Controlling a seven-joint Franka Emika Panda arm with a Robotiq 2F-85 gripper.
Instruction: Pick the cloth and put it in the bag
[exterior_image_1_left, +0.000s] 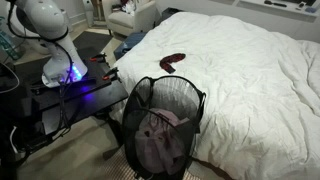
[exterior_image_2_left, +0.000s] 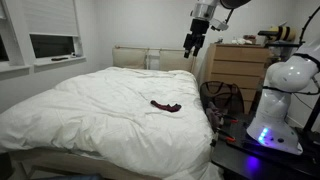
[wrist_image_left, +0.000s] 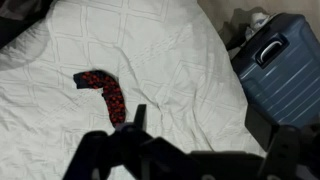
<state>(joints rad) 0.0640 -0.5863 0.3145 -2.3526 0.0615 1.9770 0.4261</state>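
The bag (exterior_image_1_left: 163, 118) is a tall, round, black net basket. It stands on the floor, right up against the side of the table (exterior_image_1_left: 250, 80), which here is a big bed with a white sheet on it. The top of the bag is open, with a round wire rim. Low down inside the bag lie some pinkish-grey clothes (exterior_image_1_left: 155, 138). You can see them through the net.

The cloth (exterior_image_1_left: 172, 63) is small, long and floppy. It is dark red with black on it. It lies flat on the table, near the bag but not touching it, a bit further in from the edge where the bag stands. In the wrist view it is bent like a hook.

The gripper (exterior_image_2_left: 190, 50) hangs high in the air, well above the bag and the cloth. Its jaws are spread apart and nothing is between them. In the wrist view the dark jaws come in from the bottom, and the cloth lies past them, not touching.

A wooden dresser (exterior_image_2_left: 240, 65) stands just behind the bag. The robot's white base (exterior_image_1_left: 45, 40) stands beside the bag on a dark stand, and a blue light glows on it. A blue suitcase (wrist_image_left: 280, 70) stands on the floor off the table.
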